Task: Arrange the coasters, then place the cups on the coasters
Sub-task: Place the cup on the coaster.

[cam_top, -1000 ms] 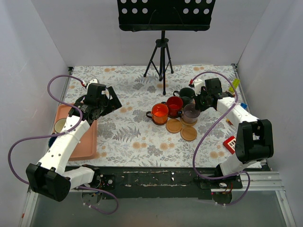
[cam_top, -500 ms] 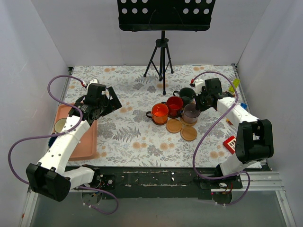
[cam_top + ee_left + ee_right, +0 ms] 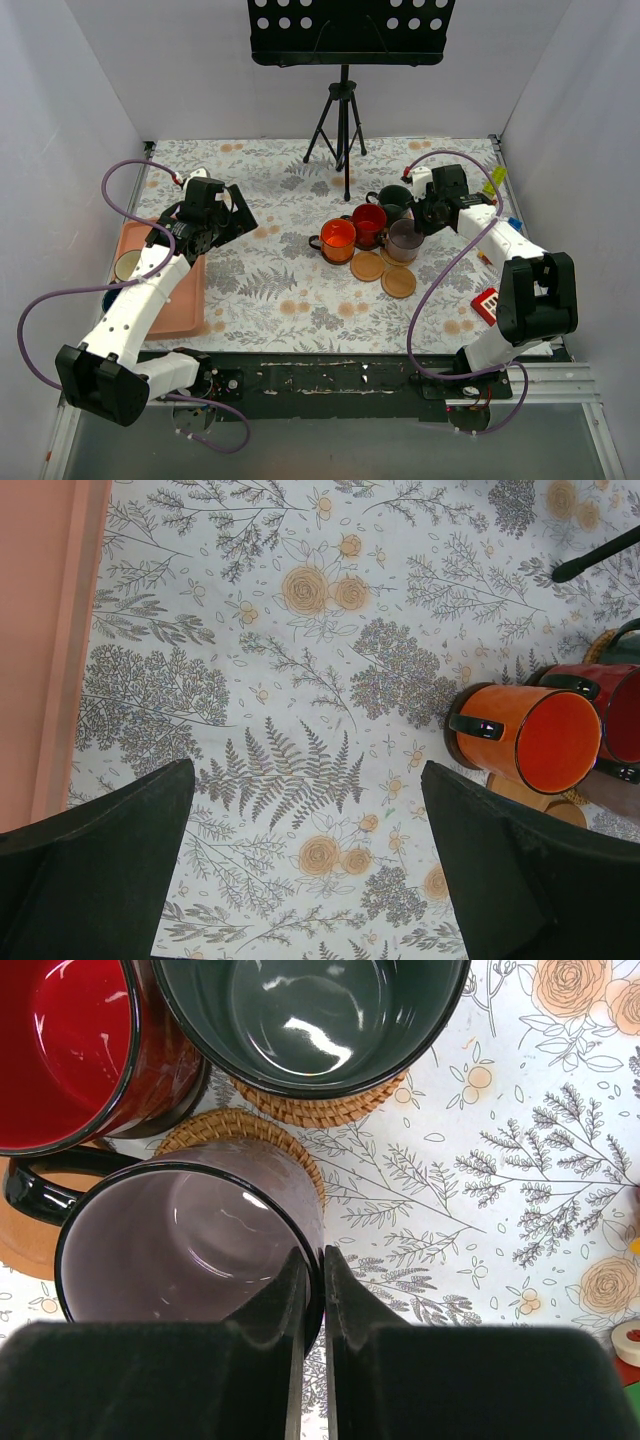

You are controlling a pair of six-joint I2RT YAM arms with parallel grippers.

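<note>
The translucent purple-grey cup (image 3: 180, 1250) stands over a woven rattan coaster (image 3: 250, 1130). My right gripper (image 3: 312, 1260) is shut on its rim, one finger inside the cup and one outside. Behind it are the red cup (image 3: 60, 1050) and the dark green cup (image 3: 310, 1010), the green one on another rattan coaster (image 3: 320, 1110). The orange cup (image 3: 337, 238) sits left of the red one on a dark coaster. Two orange-brown wood coasters (image 3: 367, 266) (image 3: 398, 282) lie bare in front. My left gripper (image 3: 235, 215) hangs open above the cloth, left of the orange cup (image 3: 530, 735).
A salmon-pink tray (image 3: 180, 300) lies at the left edge with a cream cup (image 3: 127, 266) and a dark blue cup (image 3: 112, 297) in it. A black tripod (image 3: 343, 130) stands behind the cups. Toy blocks (image 3: 487, 303) lie at the right.
</note>
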